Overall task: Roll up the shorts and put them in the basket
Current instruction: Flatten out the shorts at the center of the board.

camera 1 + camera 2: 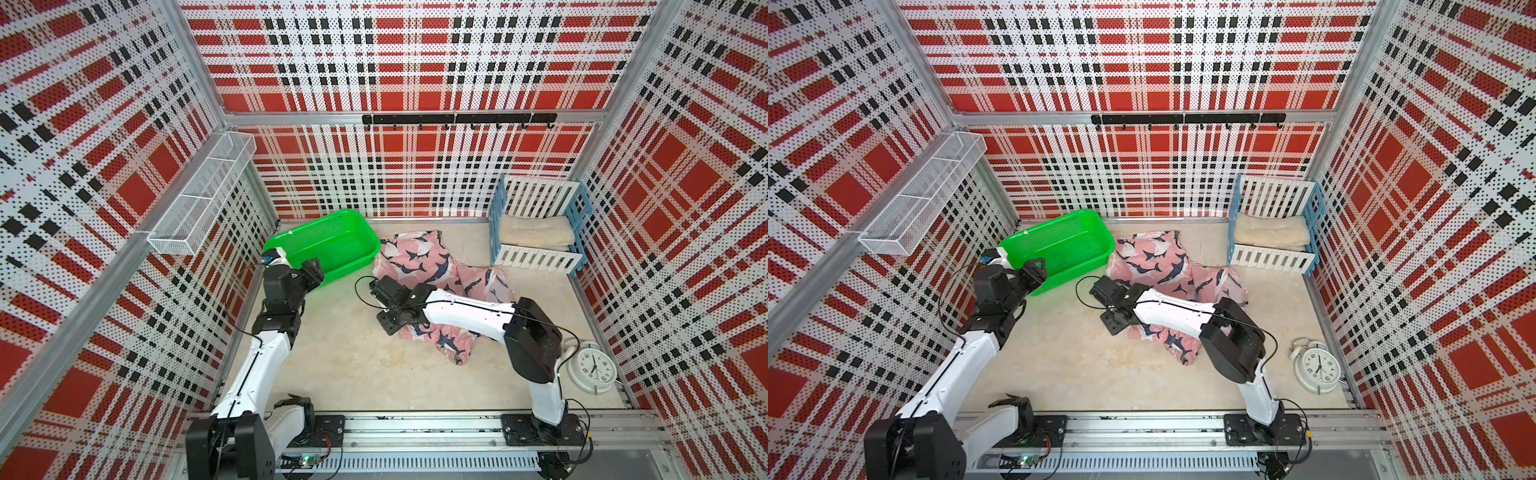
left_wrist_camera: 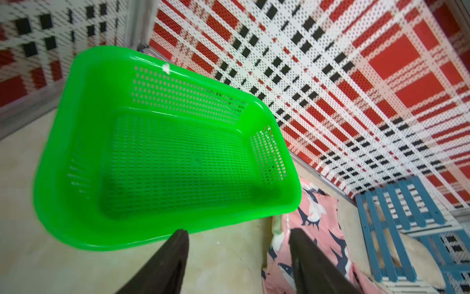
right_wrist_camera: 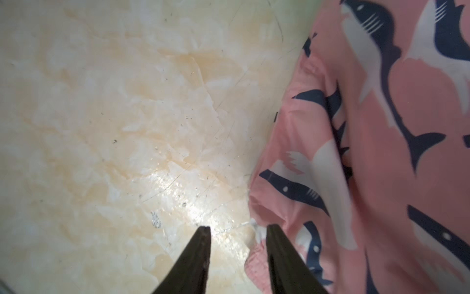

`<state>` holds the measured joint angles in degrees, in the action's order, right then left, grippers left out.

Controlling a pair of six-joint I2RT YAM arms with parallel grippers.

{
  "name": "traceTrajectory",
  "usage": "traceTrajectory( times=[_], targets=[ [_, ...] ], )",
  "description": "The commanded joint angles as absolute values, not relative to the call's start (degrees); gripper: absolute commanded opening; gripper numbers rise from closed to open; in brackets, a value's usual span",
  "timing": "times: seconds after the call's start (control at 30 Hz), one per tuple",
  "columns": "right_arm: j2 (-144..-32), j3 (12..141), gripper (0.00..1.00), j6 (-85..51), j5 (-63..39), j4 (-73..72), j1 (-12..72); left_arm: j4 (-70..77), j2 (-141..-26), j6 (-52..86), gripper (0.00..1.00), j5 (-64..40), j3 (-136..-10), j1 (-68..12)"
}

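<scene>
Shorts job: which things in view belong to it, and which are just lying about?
Belongs: shorts, green basket, left gripper, right gripper, both open.
Lying about: beige towel, slatted crate, alarm clock, wire shelf, hook rail.

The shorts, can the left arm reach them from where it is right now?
Probably yes. The left gripper is open by the basket, and the shorts lie a short way to its right, with the right gripper over their near edge. The right arm crosses their middle, so only the far end looks free.

Red plaid walls, beige marbled floor
</scene>
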<state>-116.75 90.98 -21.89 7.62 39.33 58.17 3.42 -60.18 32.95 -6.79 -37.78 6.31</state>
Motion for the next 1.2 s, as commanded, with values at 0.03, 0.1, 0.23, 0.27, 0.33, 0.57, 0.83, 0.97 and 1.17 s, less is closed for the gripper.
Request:
traceTrajectory(
  times=[0.03, 0.1, 0.23, 0.27, 0.33, 0.57, 0.83, 0.97, 1.17],
  targets=[
    [-118.1, 93.0, 0.48, -30.6, 17.3, 45.4, 59.8, 2.8, -58.7, 32.5, 0.68, -11.7, -37.9, 7.3],
    [-118.8, 92.7, 0.49, -31.3, 18.3, 46.5, 60.0, 3.3, -59.1, 32.7, 0.68, -12.5, -38.0, 6.9],
    [-120.9, 91.8, 0.49, -34.0, 17.6, 47.7, 60.1, 2.5, -59.9, 32.0, 0.68, -13.4, -39.0, 6.4],
    [-121.0, 91.2, 0.49, -34.4, 17.3, 47.3, 60.1, 1.2, -59.8, 31.2, 0.68, -12.8, -39.5, 6.2],
    [-121.1, 90.1, 0.47, -34.6, 15.9, 46.0, 60.1, 0.0, -59.7, 30.3, 0.68, -12.3, -40.0, 5.8],
    [-122.6, 89.9, 0.33, -34.7, 9.4, 42.6, 60.0, 0.0, -59.1, 30.5, 0.68, -12.0, -40.1, 5.1],
    [-120.5, 105.7, 0.00, -26.5, 11.4, 36.9, 58.9, 1.9, -59.9, 32.1, 0.67, -11.8, -40.5, 3.3],
    [-121.3, 126.3, 0.00, -19.8, 13.7, 38.1, 56.4, 2.3, -60.9, 32.8, 0.67, -11.3, -42.9, 1.3],
    [-110.5, 132.3, 0.00, -12.8, 20.4, 35.2, 52.5, 1.1, -61.3, 32.4, 0.67, -7.2, -47.7, -3.7]
  ],
)
